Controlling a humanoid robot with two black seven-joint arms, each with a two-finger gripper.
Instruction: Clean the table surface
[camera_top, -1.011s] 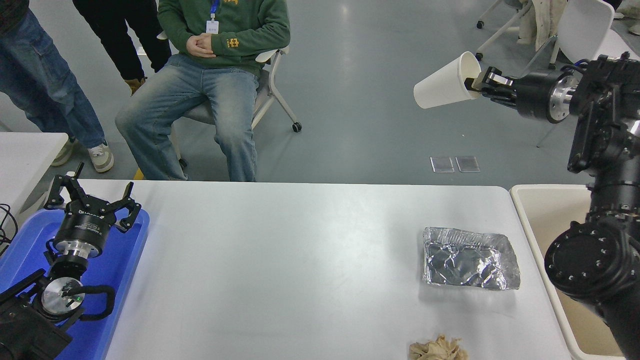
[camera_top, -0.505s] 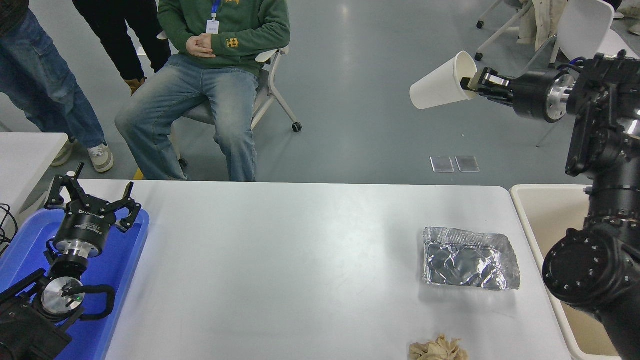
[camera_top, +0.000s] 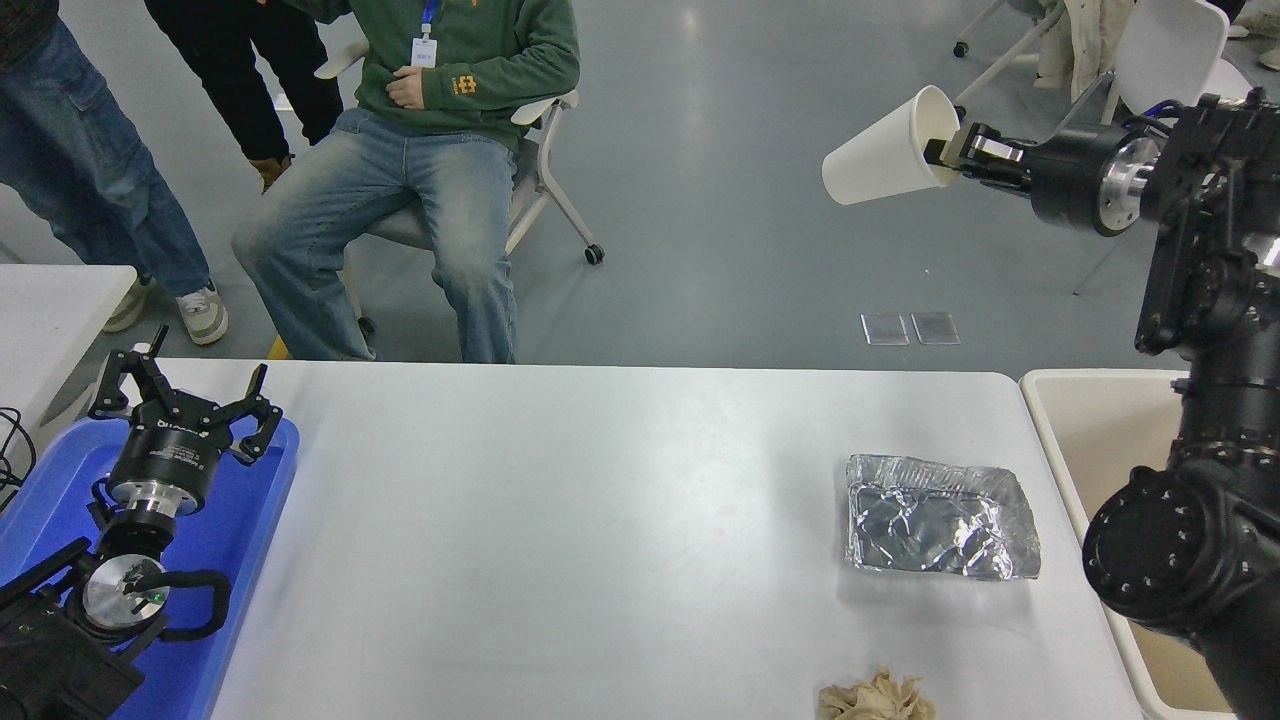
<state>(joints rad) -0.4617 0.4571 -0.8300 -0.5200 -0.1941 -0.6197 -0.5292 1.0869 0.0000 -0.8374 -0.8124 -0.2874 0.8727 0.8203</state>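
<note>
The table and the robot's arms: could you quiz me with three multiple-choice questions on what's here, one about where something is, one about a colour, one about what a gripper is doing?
1. Where does the crumpled foil tray lie?
A. on the table surface, toward its right side
B. inside the cream bin
C. on the blue tray

2. What colour is the paper cup?
A. red
B. white
C. green

3. What is the right gripper doing?
A. resting open on the table
B. pressing on the foil
C. holding the cup by its rim, high above the floor beyond the table

Answers:
1 A: the foil sits on the white tabletop, left of the bin.
2 B: the cup is plain white.
3 C: its fingers grip the rim, the cup tilted sideways in the air. The left gripper is parked open over the blue tray.
</note>
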